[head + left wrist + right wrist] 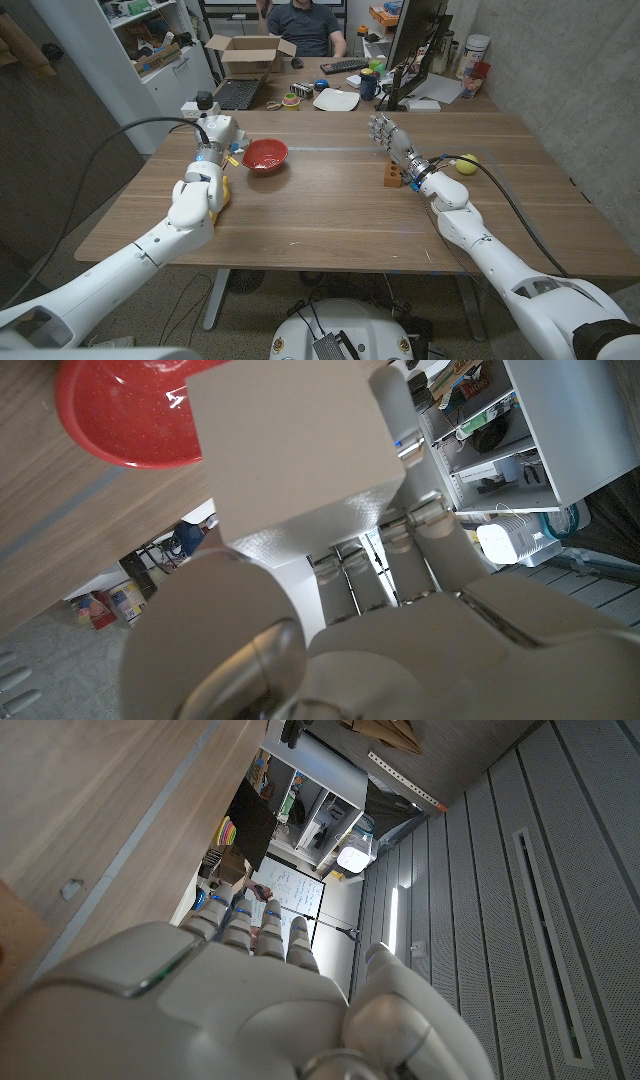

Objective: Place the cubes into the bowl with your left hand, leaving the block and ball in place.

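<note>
Left of centre in the head view we see our left hand (212, 140) just beside the red bowl (265, 155), grip unclear there, while its wrist view shows a pale cube (290, 445) held before the bowl (120, 420); right hand (388, 133) stands open-fingered by the orange block (389, 177) and yellow ball (466, 164).
</note>
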Controlling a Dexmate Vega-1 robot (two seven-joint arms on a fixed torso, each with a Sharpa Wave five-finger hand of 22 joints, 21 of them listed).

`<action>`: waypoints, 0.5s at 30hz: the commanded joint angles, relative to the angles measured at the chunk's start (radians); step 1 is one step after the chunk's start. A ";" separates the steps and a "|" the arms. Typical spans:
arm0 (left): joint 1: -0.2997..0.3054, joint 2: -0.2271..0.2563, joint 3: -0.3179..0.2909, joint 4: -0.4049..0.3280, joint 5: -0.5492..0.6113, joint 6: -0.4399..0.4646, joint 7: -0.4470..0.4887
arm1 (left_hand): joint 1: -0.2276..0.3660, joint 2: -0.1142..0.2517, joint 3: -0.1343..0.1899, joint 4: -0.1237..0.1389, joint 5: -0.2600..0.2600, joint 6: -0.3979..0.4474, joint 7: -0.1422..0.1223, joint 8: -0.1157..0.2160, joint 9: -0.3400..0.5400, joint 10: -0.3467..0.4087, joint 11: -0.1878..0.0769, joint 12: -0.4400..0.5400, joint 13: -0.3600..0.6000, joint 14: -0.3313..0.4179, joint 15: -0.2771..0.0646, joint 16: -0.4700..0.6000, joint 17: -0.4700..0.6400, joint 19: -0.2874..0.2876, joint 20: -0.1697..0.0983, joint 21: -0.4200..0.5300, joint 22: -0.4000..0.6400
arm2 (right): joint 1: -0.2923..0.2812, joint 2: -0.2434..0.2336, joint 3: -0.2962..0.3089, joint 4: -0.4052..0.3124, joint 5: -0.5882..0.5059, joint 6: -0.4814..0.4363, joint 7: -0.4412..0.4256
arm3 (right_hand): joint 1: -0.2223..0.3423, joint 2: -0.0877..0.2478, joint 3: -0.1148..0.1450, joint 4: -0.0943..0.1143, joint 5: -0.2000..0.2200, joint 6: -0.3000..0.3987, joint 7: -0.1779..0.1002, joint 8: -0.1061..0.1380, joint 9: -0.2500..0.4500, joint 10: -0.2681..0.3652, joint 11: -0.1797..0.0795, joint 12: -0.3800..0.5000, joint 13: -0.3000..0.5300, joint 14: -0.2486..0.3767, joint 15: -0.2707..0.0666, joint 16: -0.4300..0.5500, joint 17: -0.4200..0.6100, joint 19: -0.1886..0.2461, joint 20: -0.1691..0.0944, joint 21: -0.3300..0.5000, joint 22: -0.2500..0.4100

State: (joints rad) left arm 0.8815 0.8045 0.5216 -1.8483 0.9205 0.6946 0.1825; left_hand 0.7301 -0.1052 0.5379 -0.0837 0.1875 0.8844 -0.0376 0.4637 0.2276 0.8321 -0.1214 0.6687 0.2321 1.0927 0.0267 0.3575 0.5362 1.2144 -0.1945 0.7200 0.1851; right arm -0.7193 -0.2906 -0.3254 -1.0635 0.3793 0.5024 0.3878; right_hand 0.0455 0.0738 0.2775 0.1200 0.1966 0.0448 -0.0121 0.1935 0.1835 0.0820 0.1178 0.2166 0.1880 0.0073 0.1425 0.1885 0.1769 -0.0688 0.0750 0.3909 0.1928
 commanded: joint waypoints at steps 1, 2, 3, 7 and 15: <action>-0.081 -0.027 0.062 0.115 -0.054 -0.029 0.113 | 0.192 0.176 0.021 0.014 -0.004 0.016 0.000 0.010 0.002 0.173 -0.083 0.006 0.142 0.255 -0.249 -0.003 0.002 0.004 -0.008 0.009 0.001 | 0.010 0.012 -0.015 0.017 0.008 0.035 0.046 | 0.005 -0.004 -0.004 0.003 0.005 0.008 0.006 0.002 0.004 0.002 0.008 0.000 0.002 0.007 0.000 0.000 0.004 0.000 0.003 -0.003 0.002; -0.088 -0.030 0.070 0.128 -0.053 -0.036 0.131 | 0.192 0.176 0.021 0.014 -0.004 0.018 0.001 0.011 0.002 0.175 -0.083 0.007 0.142 0.256 -0.249 -0.004 0.002 0.005 -0.008 0.009 0.001 | 0.009 0.011 -0.016 0.009 0.009 0.030 0.049 | 0.005 -0.004 -0.004 0.003 0.005 0.008 0.006 0.002 0.004 0.002 0.008 0.000 0.002 0.007 0.000 0.000 0.004 0.000 0.002 -0.003 0.002; -0.093 -0.037 0.076 0.142 -0.053 -0.038 0.152 | 0.191 0.176 0.022 0.014 -0.004 0.019 0.002 0.011 0.002 0.177 -0.082 0.007 0.141 0.257 -0.249 -0.004 0.002 0.005 -0.008 0.010 0.001 | 0.009 0.012 -0.017 0.010 0.008 0.037 0.053 | 0.005 -0.004 -0.004 0.003 0.005 0.008 0.006 0.002 0.004 0.003 0.008 0.000 0.002 0.007 0.000 0.000 0.004 0.000 0.002 -0.004 0.002; -0.122 -0.051 0.108 0.186 -0.048 -0.054 0.201 | 0.189 0.173 0.022 0.016 -0.005 0.027 0.007 0.013 0.001 0.182 -0.082 0.008 0.141 0.260 -0.248 -0.006 0.003 0.007 -0.007 0.011 0.001 | 0.012 0.014 -0.027 0.001 0.010 0.038 0.072 | 0.005 -0.004 -0.004 0.003 0.005 0.009 0.005 0.002 0.004 0.003 0.008 0.000 0.002 0.007 -0.001 0.000 0.003 0.000 0.001 -0.004 0.002; -0.180 -0.104 0.142 0.287 -0.103 -0.098 0.277 | 0.182 0.162 0.019 0.019 -0.005 0.038 0.007 0.016 -0.001 0.191 -0.081 0.009 0.138 0.266 -0.248 -0.011 0.004 0.010 -0.007 0.014 0.000 | 0.029 0.018 -0.054 -0.001 -0.002 0.041 0.102 | 0.005 -0.005 -0.005 0.003 0.005 0.008 0.006 0.002 0.004 0.002 0.009 -0.001 0.002 0.006 0.000 -0.001 0.003 0.000 0.001 -0.006 0.002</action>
State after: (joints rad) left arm 0.7818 0.7584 0.6045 -1.6953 0.8674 0.6455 0.3477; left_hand 0.7352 -0.1103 0.5379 -0.0836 0.1875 0.9133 -0.0304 0.4714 0.2277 0.8676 -0.1176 0.6718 0.2322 1.0927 0.0267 0.3497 0.5362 1.2206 -0.1992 0.7271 0.1858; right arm -0.7062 -0.2791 -0.3523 -1.0609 0.3851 0.5327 0.4456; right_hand 0.0455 0.0738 0.2732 0.1243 0.1966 0.0500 -0.0070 0.1935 0.1835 0.0820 0.1178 0.2166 0.1880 0.0109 0.1390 0.1885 0.1767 -0.0688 0.0750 0.3909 0.1928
